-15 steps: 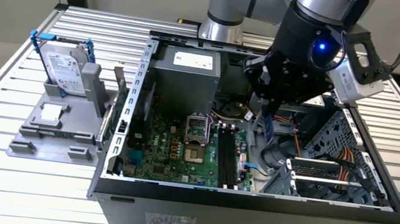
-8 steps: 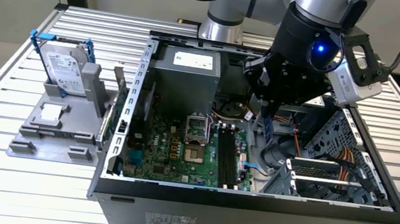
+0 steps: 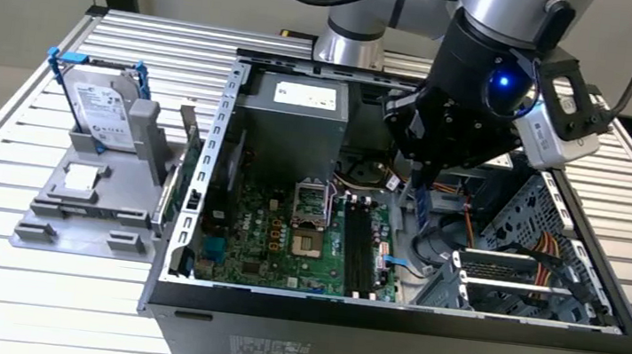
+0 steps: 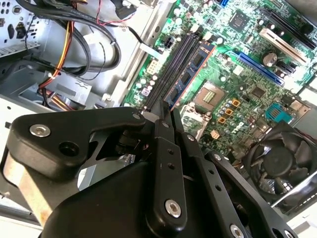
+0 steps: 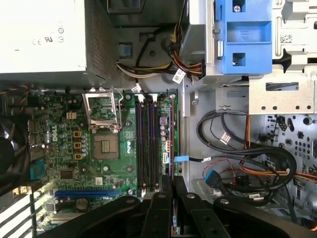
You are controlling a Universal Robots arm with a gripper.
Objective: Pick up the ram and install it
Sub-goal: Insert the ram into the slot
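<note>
The claw (image 5: 170, 186) pinches what seems to be the ram (image 4: 190, 69), held over the motherboard (image 5: 99, 158).

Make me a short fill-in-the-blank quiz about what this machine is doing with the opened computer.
The end effector is shut on the ___.
The hard drive stands ___ the computer case.
The hard drive's frame is coloured ___.
Missing words: ram; outside; blue.

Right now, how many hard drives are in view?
1: the drive stands upright in the grey stand, at the exterior view's left of the case. Others may be hidden inside.
</note>
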